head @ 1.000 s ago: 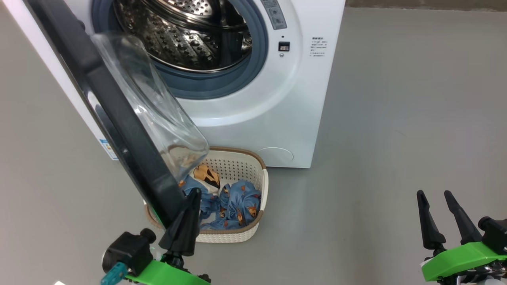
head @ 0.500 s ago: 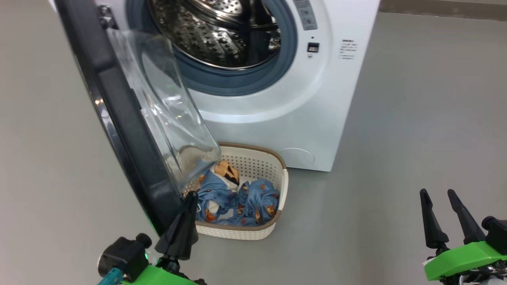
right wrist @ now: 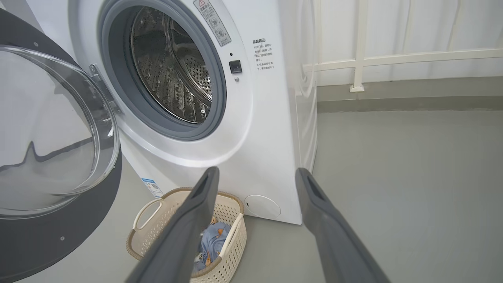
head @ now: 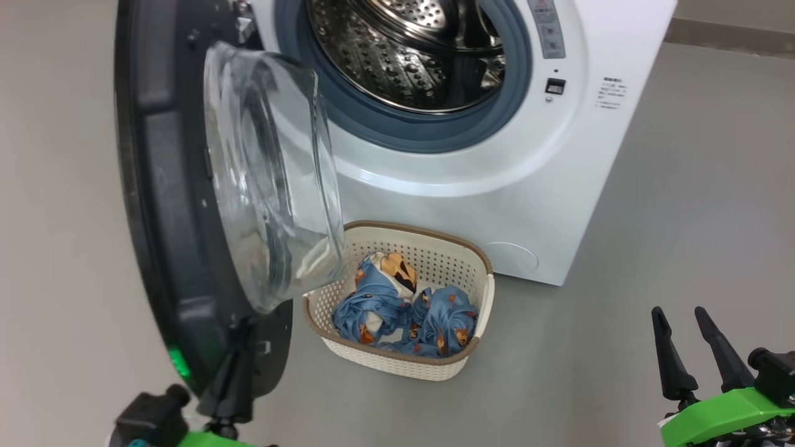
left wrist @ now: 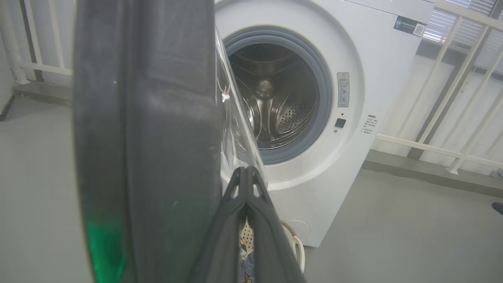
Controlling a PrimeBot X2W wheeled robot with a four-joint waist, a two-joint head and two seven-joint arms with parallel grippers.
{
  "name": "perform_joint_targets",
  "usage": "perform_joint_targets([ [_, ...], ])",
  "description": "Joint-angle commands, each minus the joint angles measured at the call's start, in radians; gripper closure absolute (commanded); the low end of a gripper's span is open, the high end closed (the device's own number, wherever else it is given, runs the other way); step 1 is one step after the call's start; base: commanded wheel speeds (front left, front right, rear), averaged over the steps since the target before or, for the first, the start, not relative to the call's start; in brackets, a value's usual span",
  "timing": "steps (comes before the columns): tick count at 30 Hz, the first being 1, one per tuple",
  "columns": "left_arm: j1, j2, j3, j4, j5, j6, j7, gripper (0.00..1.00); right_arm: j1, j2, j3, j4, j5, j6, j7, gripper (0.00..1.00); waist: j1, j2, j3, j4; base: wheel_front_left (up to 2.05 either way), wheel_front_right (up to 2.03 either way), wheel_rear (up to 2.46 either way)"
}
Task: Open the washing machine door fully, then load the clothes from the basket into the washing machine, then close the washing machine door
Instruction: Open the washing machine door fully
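- Left gripper (left wrist: 245, 173) is pinched fully shut, with nothing between the fingers. The tips sit right up against the inner side of the door (head: 161, 186), down at its bottom rim and just beside the glass bowl (head: 273, 167).
- Right gripper (head: 679, 316) is spread wide and holding nothing. It's just hanging over bare floor (head: 683, 205) at the lower right of the head view, well apart from everything else.
- Door stands out to the left of the washer (head: 497, 205), almost edge-on from the left wrist, with the glass bulging toward the mouth. Can't tell if it's as far open as it goes.
- Washer mouth is uncovered, so you get the grey-blue gasket (head: 397, 133) all round and the steel drum (head: 404, 56) behind it in plain sight.
- Basket (head: 397, 366) is on the floor right in front of the washer, below the mouth. In the head view its left end is tucked under the glass bowl.
- Clothes (head: 404, 310) are in the basket, a crumpled blue bundle with little orange figures, sitting lower than the rim. Both grippers are apart from them.
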Motion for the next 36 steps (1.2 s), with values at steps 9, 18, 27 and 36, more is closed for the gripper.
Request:
perform_joint_targets([
  [9,-0.032,0.066,0.182,0.005,-0.017,0.014,-0.005,1.00,0.014,-0.008,0.033,-0.024,-0.002,0.002,-0.012,0.00,-0.0001,0.0000,-0.009,0.036,0.00,0.00,0.00],
  [18,-0.129,0.124,0.301,0.103,-0.007,-0.003,-0.005,1.00,0.003,-0.012,0.043,-0.026,0.001,0.002,-0.012,0.00,-0.0001,0.0000,0.013,0.027,0.00,0.00,0.00],
  [27,-0.250,0.170,0.426,0.228,0.015,-0.012,-0.005,1.00,-0.014,-0.021,0.032,-0.032,-0.005,0.002,-0.012,0.00,-0.0001,0.0000,0.065,0.019,0.00,0.00,0.00],
  [36,-0.367,0.226,0.527,0.370,0.064,-0.023,-0.005,1.00,-0.035,-0.036,0.022,-0.043,-0.012,0.002,-0.012,0.00,-0.0001,0.0000,0.113,0.013,0.00,0.00,0.00],
])
